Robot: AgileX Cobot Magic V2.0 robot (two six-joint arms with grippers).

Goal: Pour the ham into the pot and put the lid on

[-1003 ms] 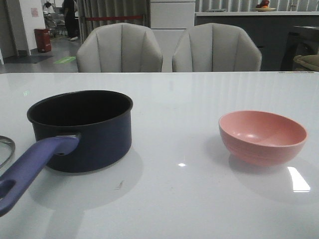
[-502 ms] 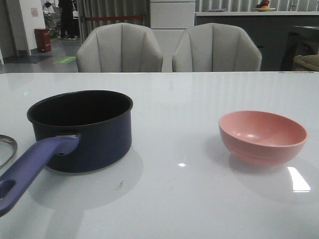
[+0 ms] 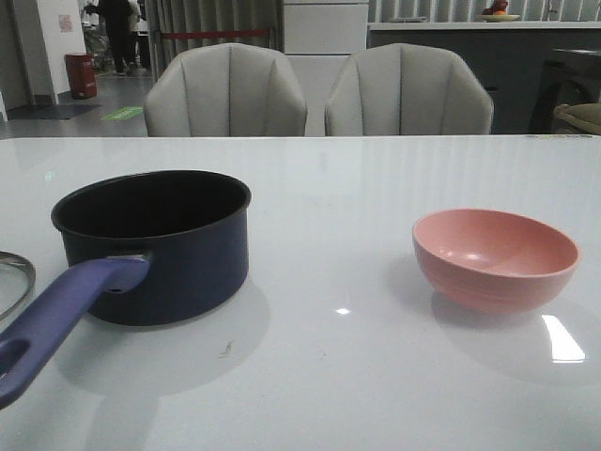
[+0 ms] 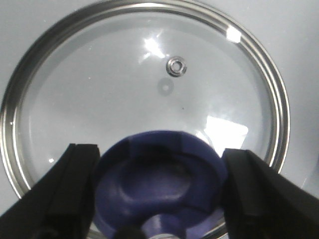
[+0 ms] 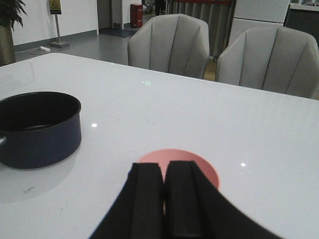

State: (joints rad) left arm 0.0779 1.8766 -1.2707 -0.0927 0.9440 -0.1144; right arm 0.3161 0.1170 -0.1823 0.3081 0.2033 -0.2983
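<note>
The dark navy pot (image 3: pixel 160 254) stands at the table's left, its purple-blue handle (image 3: pixel 56 315) pointing toward me; it also shows in the right wrist view (image 5: pixel 37 129). Only the rim of the glass lid (image 3: pixel 14 282) shows at the far left edge. In the left wrist view my left gripper (image 4: pixel 158 191) is shut on the blue-purple knob (image 4: pixel 159 174) of the lid (image 4: pixel 99 89), with a finger pressed on each side. My right gripper (image 5: pixel 164 199) is shut and empty above the pink bowl (image 5: pixel 204 167). No ham is visible.
The pink bowl (image 3: pixel 495 258) stands at the table's right and looks empty inside. Two grey chairs (image 3: pixel 225 89) (image 3: pixel 408 89) stand behind the far table edge. Neither arm shows in the front view.
The lid's rim at the far left edge of the front view has crept a little to the right. The pot and the bowl have not moved.
</note>
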